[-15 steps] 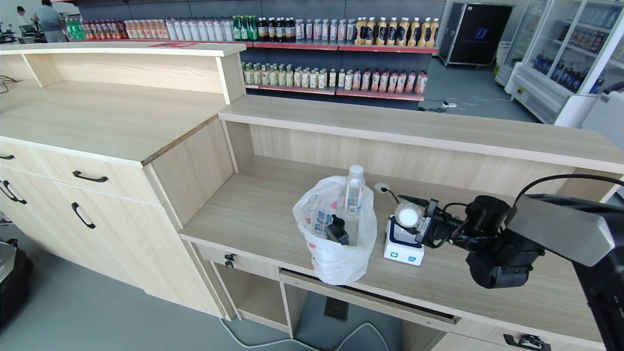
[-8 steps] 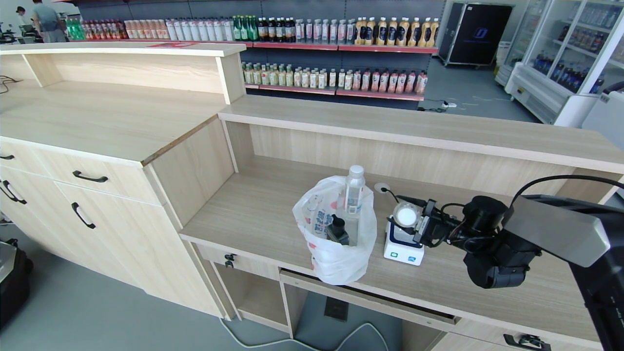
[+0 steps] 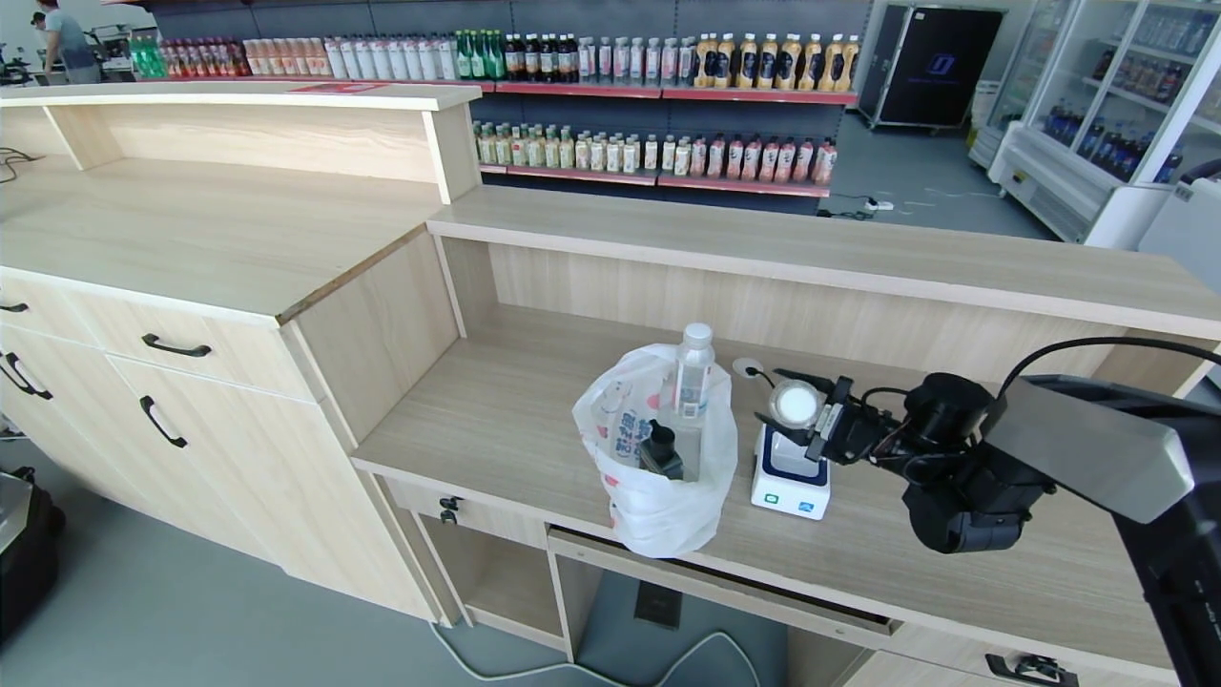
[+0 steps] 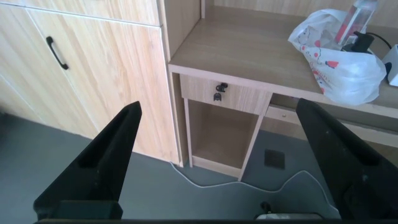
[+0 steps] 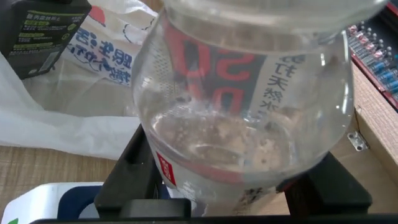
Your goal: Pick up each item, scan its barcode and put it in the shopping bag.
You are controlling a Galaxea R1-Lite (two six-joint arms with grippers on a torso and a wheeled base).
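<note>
My right gripper (image 3: 786, 399) is shut on a clear plastic bottle (image 3: 799, 405) with a red label, held on its side just above the white and blue barcode scanner (image 3: 790, 485). In the right wrist view the bottle (image 5: 249, 106) sits between the black fingers (image 5: 134, 171), with the scanner (image 5: 43, 200) below. The white shopping bag (image 3: 658, 496) stands left of the scanner; an upright water bottle (image 3: 693, 367) and a dark item (image 3: 660, 448) are inside it. My left gripper (image 4: 217, 168) hangs open, high beside the counter, far from the bag (image 4: 342, 62).
The wooden counter (image 3: 496, 420) has a raised back ledge (image 3: 820, 253) behind the scanner. A cable with a round white end (image 3: 747, 366) lies behind the bag. Cabinets with black handles (image 3: 176, 347) stand to the left. Bare counter lies right of the scanner.
My right gripper still holds the bottle slightly above the scanner. The bag and its contents have not moved.
</note>
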